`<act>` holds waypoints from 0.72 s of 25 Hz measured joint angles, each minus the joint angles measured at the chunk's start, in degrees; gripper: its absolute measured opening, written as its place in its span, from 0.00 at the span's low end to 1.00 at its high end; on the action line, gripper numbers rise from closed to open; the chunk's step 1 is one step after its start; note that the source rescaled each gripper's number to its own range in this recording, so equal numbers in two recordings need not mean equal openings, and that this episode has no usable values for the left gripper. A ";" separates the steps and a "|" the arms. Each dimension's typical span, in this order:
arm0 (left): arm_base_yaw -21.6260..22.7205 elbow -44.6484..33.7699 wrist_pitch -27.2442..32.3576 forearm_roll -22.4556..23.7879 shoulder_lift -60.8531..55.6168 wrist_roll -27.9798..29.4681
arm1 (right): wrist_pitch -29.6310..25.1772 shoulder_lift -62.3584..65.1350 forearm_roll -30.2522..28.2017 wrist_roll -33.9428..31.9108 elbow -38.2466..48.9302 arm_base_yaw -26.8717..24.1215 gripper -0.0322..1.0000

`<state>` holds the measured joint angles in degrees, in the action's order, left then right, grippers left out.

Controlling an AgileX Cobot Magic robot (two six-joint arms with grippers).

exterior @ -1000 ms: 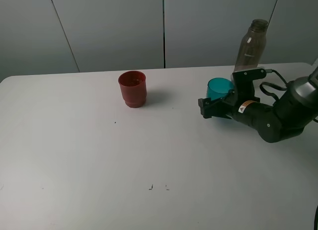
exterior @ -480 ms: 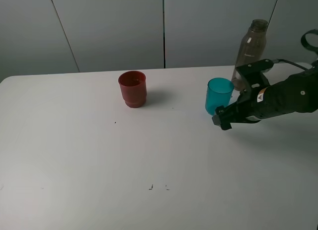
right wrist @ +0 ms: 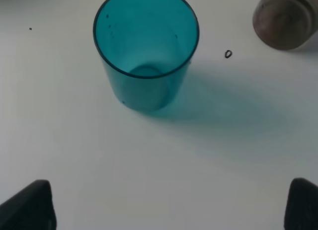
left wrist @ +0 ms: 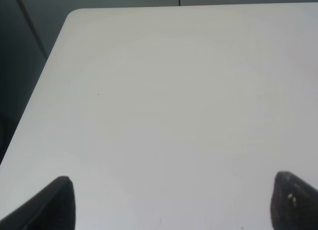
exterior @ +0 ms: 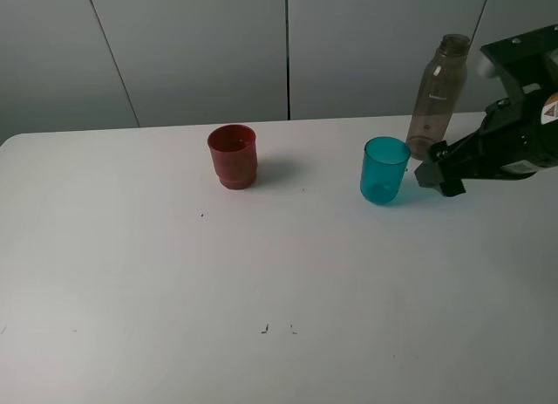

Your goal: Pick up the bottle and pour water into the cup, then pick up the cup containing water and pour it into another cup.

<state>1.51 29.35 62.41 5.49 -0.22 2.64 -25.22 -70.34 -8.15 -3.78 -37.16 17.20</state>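
The bottle (exterior: 438, 97) stands upright at the far right of the white table (exterior: 261, 273), its long axis vertical and its open ribbed neck pointing straight up (no cap shows on it). It is tall, slim and smoky grey-brown, much taller than either cup. In the right wrist view only its rounded base (right wrist: 284, 19) appears, near the cup but apart from it, with a tiny dark ring mark on the table between them.

The cup (exterior: 384, 169), teal and translucent, stands upright just in front of the bottle and a little toward the table's middle, mouth up. The right wrist view looks down into it (right wrist: 146, 48); whether it holds any water I cannot tell. Another cup (exterior: 233, 156), the opaque red-brown one with the stepped base, stands upright well apart from it, further toward the left side of the table.

The right gripper (exterior: 440, 173) hangs just beside the teal cup on its right, in front of the bottle, touching neither. Its fingers are spread wide, both dark tips (right wrist: 30, 205) showing at opposite edges of the wrist view with nothing between them.

The left gripper (left wrist: 169, 205) is spread too, its fingertips (left wrist: 49, 205) far apart over bare table near a rounded corner.
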 joint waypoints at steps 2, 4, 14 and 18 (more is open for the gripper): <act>0.00 0.00 0.00 0.00 0.00 0.00 | -7.45 5.40 0.00 0.13 -1.69 0.00 1.00; 0.00 0.00 0.00 0.00 0.00 0.00 | -13.17 10.44 0.00 0.12 -2.97 0.00 1.00; 0.00 0.00 0.00 0.00 0.00 0.00 | -37.79 35.81 2.35 0.30 -3.75 0.00 1.00; 0.00 0.00 0.00 0.00 0.00 0.00 | -43.54 44.90 3.03 0.39 -3.75 0.00 1.00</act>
<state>1.51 29.35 62.41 5.49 -0.22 2.64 -68.75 -25.44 -5.12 -3.38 -40.91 17.20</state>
